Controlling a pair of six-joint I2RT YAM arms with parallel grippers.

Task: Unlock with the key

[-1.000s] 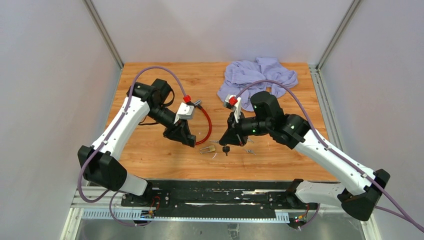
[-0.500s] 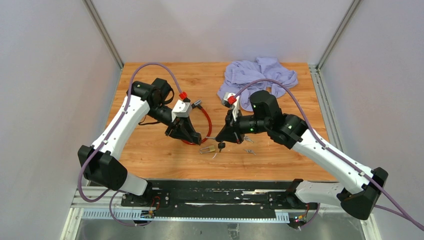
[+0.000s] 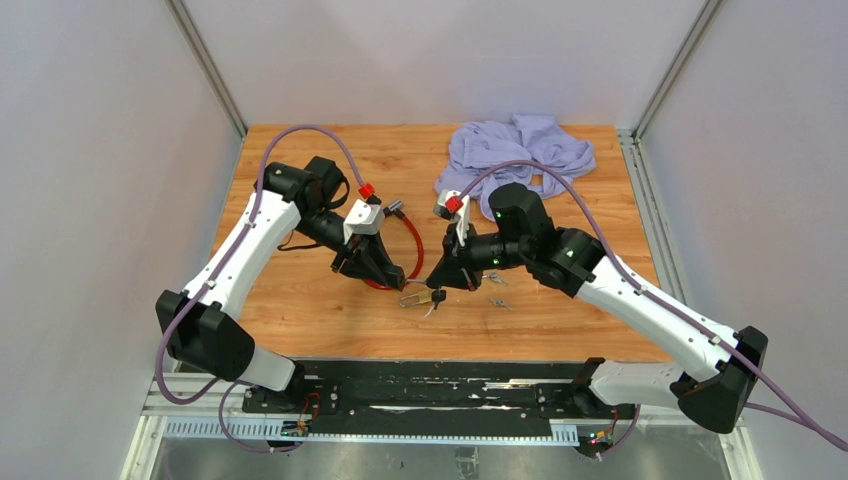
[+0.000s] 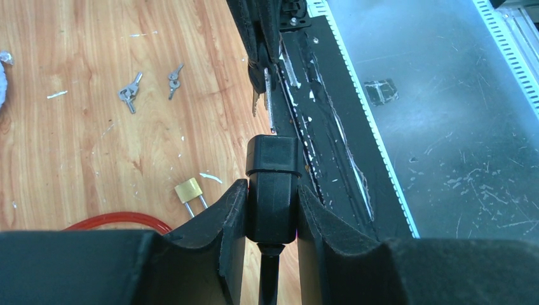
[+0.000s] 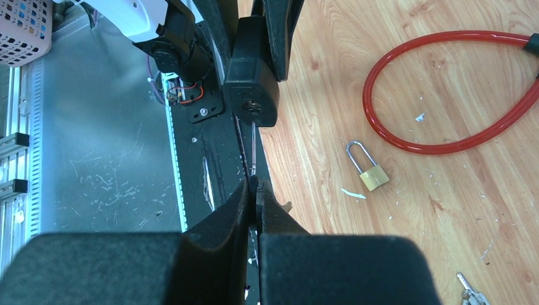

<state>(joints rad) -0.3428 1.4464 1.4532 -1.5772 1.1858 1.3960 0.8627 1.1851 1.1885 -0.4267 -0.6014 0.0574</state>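
As the frames stand, we enter the following.

Item one: black lock. The lock is clamped by its flat sides in the left gripper and held up off the bench, near the middle. A separate red cable lies on the wood on the far side. We judge the lock hard, smooth and fairly light. The flat sides, where it is taken now, are the sound place to hold.

Item two: key. It is pinched by its head end in the clenched right gripper. The blade points at the keyhole face and lies just before it; we cannot tell whether the tip touches. We judge it thin, rigid and slippery, apt to twist in the pads if pushed off-axis. Hold the head end and leave the blade free.

Item three: brass padlock, lying loose on the bench below the two grippers.

Item four: spare keys, on the bench right of the padlock.

Item five: lilac cloth, far right.
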